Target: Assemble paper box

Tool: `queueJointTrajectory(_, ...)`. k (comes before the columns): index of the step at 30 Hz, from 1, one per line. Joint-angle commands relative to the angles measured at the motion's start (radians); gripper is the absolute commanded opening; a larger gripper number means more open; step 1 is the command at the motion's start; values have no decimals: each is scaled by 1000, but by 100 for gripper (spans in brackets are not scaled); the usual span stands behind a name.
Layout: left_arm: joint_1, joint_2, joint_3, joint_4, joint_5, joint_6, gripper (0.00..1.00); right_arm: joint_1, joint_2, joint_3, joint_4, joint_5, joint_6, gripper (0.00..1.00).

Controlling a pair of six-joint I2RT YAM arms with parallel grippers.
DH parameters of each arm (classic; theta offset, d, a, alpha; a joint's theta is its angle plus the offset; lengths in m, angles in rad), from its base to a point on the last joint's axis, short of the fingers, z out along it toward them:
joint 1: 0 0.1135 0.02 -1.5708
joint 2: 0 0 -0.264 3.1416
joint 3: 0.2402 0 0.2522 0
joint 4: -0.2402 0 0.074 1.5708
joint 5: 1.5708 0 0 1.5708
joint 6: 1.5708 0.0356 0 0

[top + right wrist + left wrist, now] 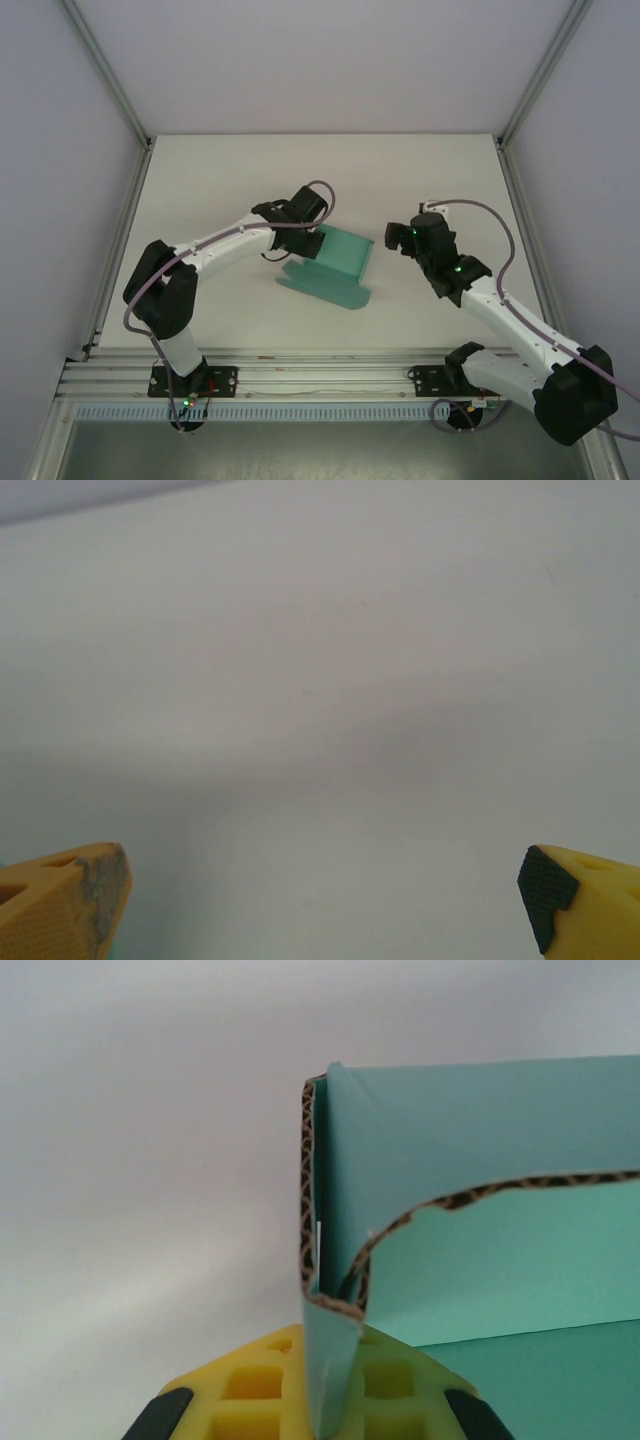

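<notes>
Where the top camera looks down, paper box [335, 262]: teal-green thin card, partly folded at mid-table; one wall is raised and a wavy-edged flap lies flat toward the arms.
Top, left gripper [300, 243]: at the box's left end, against the raised wall.
Top, right gripper [396, 238]: just right of the box, apart from it.
Top, table [220, 180]: pale and matte, framed by aluminium posts [105, 70] and plain white walls [330, 60].
Left wrist, box [480, 1130]: smooth teal faces with a brown corrugated core at the cut edges; the folded corner stands upright.
Left wrist, left gripper [330, 1385]: yellow latticed fingers [250, 1388] clamped tight on the corner's lower edge.
Right wrist, right gripper [325, 900]: yellow fingers [60, 905] spread wide, one pad black and knurled, the other worn grey; nothing is held.
Right wrist, table [320, 680]: plain white.
</notes>
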Motion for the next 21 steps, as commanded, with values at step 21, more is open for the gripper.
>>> queueJointTrajectory(21,-172,522,414,-385,-629,93,0,-59,-24,-54,-43,19,-9,100)
